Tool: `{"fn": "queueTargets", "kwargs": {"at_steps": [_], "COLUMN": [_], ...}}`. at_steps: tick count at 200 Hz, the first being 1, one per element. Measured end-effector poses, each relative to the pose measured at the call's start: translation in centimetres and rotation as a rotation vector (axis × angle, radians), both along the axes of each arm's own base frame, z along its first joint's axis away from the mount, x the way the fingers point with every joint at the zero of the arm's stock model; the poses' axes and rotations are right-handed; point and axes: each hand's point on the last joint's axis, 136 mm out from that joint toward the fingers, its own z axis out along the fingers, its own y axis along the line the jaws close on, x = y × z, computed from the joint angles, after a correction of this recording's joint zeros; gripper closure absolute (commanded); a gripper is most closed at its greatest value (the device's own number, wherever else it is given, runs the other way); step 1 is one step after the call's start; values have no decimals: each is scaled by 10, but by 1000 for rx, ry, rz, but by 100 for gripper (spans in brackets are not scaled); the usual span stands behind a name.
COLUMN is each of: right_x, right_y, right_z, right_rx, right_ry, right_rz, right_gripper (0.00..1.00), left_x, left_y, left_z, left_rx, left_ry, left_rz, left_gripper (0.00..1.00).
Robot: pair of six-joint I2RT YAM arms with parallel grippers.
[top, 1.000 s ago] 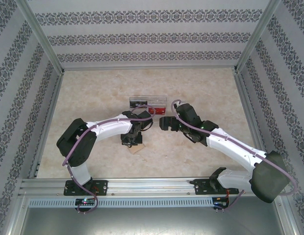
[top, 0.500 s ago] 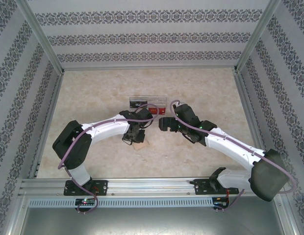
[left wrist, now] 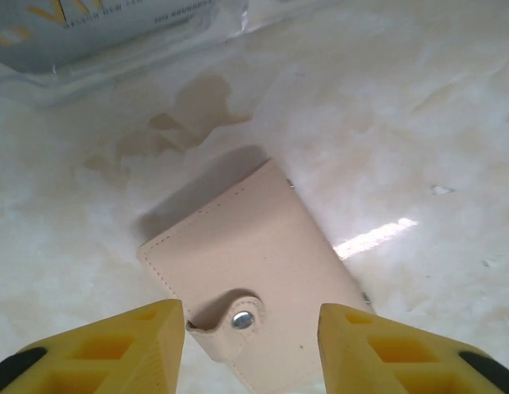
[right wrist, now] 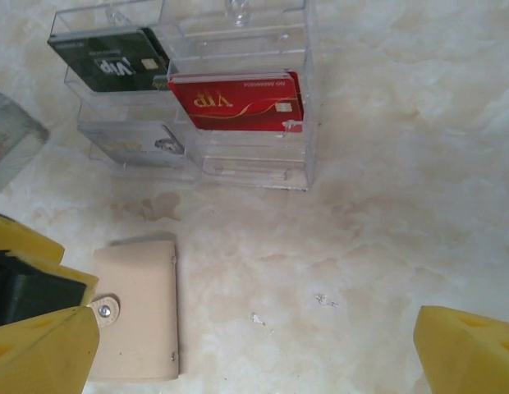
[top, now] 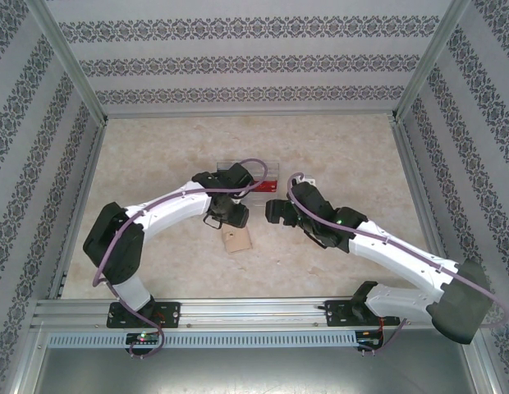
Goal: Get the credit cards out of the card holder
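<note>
Left end effector now half-open and empty, just released tan sleeve flat on worktop right beneath it; right end effector wide open, empty; red card, black card, grey card still in holder ahead, so three to pull.

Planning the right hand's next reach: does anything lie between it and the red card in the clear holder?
Nothing visible: bare table separates the right hand from the red card. The tan snap case lies off to one side. Clear walls of the card holder surround it.
</note>
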Motion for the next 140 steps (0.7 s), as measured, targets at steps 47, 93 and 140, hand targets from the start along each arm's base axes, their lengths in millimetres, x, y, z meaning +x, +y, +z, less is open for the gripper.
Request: {"fn": "queueTargets", "kwargs": {"at_steps": [47, 93, 140], "right_x": [2, 0, -18], "right_y": [-2, -11, -20], "right_z": [3, -4, -15], "right_rx": [28, 103, 144], "right_ry": [21, 65, 100], "right_rz": [-20, 10, 72], "right_gripper": [2, 2, 2], "left_x": [-12, -18, -18], "left_y": [5, 1, -7], "left_z": [10, -2, -30], "left_rx": [-34, -15, 84], "left_ry": [50, 88, 133], "left_rz": [133, 278, 395], "left_gripper": [64, 68, 68]}}
